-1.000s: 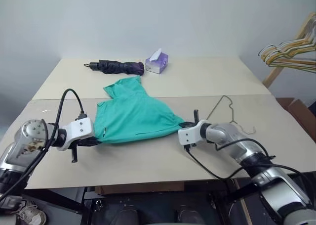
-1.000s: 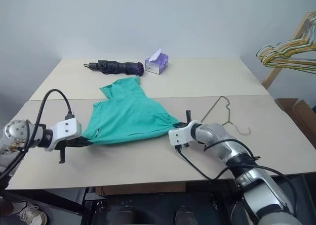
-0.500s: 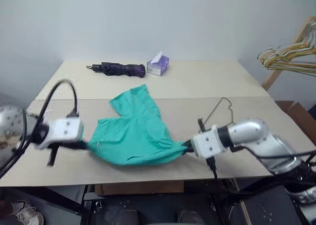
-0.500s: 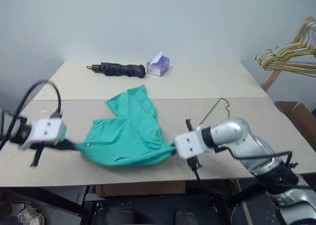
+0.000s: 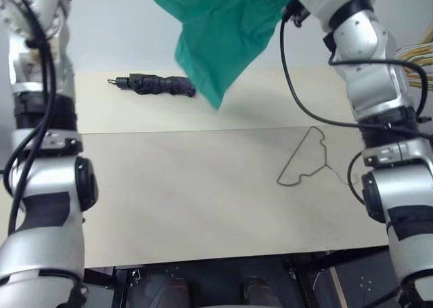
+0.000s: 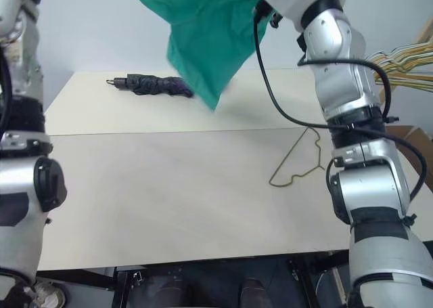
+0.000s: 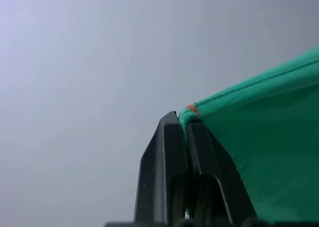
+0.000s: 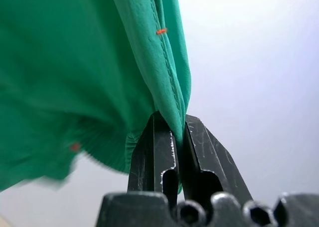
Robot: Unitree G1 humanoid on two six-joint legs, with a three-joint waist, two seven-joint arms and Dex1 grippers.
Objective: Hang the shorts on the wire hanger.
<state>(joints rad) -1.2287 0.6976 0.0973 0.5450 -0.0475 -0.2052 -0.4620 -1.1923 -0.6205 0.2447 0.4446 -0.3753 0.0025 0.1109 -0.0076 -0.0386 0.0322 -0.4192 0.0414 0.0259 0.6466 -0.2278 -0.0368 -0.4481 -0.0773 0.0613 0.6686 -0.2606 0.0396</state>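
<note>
The teal-green shorts (image 5: 223,30) hang high above the table, stretched between my two raised arms, their lower corner dangling over the far table. In the left wrist view my left gripper (image 7: 183,118) is shut on a hemmed corner of the shorts (image 7: 259,152). The right wrist view has my right gripper (image 8: 174,123) shut on a bunched edge of the shorts (image 8: 75,72). The thin wire hanger (image 5: 304,160) lies flat on the near table at the right, below my right arm.
A folded black umbrella (image 5: 154,85) lies on the far table at the left. Yellowish hangers on a wooden rack (image 6: 409,61) stick in from the right edge. The near table (image 5: 189,200) has bare room left of the wire hanger.
Both arms have swung up from table level, lifting the shorts off the table into the air. The camera view has also shifted.
</note>
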